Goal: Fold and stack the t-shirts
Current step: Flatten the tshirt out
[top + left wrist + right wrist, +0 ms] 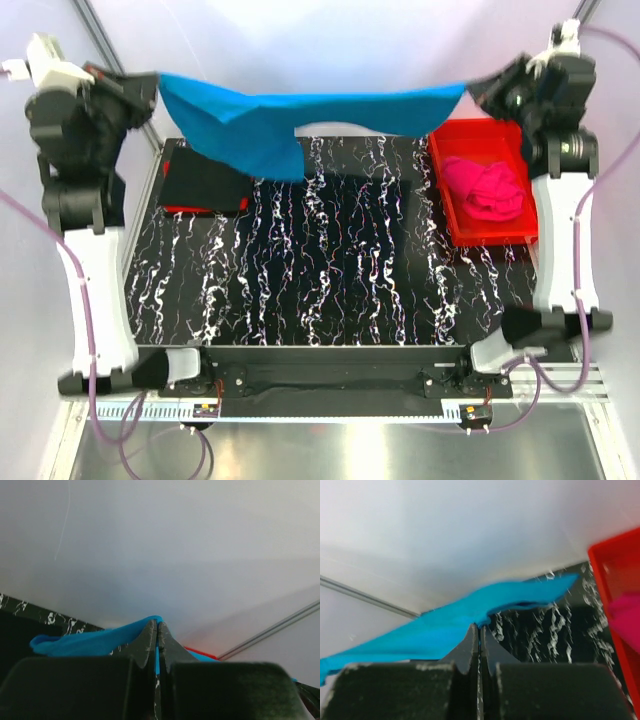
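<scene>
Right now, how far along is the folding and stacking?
Done: the black t-shirt lies folded flat, far left. In hand: the blue t-shirt hangs stretched between left tool and right tool, both shut on it. Left: the pink t-shirt, crumpled in the red bin.

Soft, even white light fills the space, and the pale walls nearly wash out. From above the table looks crisp; the steel sheet [350, 450] past the table [330, 280] near edge catches a dull glare. Up close, the left gripper [158, 625] and right gripper [480, 627] loom dark and out of focus, and the red bin [615, 575] and turquoise shirt [445, 625] smear.
</scene>
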Action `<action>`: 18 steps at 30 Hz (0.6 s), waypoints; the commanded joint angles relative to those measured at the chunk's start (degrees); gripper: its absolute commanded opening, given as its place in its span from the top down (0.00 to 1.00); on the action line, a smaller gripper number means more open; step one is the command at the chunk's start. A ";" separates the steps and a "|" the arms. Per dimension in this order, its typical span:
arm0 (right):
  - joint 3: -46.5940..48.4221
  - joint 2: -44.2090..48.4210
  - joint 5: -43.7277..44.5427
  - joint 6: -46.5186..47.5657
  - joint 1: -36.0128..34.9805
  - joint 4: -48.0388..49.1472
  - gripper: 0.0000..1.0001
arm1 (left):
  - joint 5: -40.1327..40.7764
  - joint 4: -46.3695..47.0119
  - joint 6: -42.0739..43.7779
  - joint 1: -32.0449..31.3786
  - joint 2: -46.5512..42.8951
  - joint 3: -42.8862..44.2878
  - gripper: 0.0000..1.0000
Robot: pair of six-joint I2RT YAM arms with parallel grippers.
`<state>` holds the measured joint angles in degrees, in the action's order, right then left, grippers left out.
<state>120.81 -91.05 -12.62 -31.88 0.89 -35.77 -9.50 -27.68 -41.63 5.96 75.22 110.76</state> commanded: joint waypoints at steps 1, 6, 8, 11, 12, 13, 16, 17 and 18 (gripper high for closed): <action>-13.73 8.85 -0.04 2.43 0.70 2.54 1.00 | -0.96 7.99 1.72 0.29 -9.02 -8.51 1.00; -34.83 20.19 6.20 4.28 0.78 -1.31 1.00 | -4.03 11.34 1.37 0.28 -23.68 -32.68 1.00; -38.97 22.13 10.76 3.84 0.78 -6.90 1.00 | -6.66 8.46 2.24 0.20 -27.48 -37.35 1.00; -43.53 24.32 14.21 1.91 0.78 -14.39 1.00 | -5.01 2.21 2.78 -0.95 -37.39 -47.54 1.00; -45.12 24.86 13.60 1.56 0.78 -15.37 1.00 | -5.27 0.37 2.34 -0.95 -39.17 -51.48 1.00; -46.62 25.56 13.24 0.86 0.78 -16.34 1.00 | -5.62 -2.70 2.34 -1.03 -40.84 -53.44 1.00; -51.81 27.76 12.80 0.85 0.78 -18.19 1.00 | -3.35 -8.25 2.86 -2.61 -45.15 -57.74 1.00; -53.82 28.55 12.89 0.85 0.78 -18.81 1.00 | -2.03 -10.61 3.48 -3.31 -46.73 -58.46 1.00; -54.80 28.73 12.80 1.11 0.78 -18.81 1.00 | -1.41 -11.77 3.92 -3.23 -47.44 -59.07 1.00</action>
<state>67.96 -64.73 -2.13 -30.65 1.52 -51.83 -13.15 -35.81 -39.77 3.44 29.89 52.82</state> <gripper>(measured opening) 0.012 0.012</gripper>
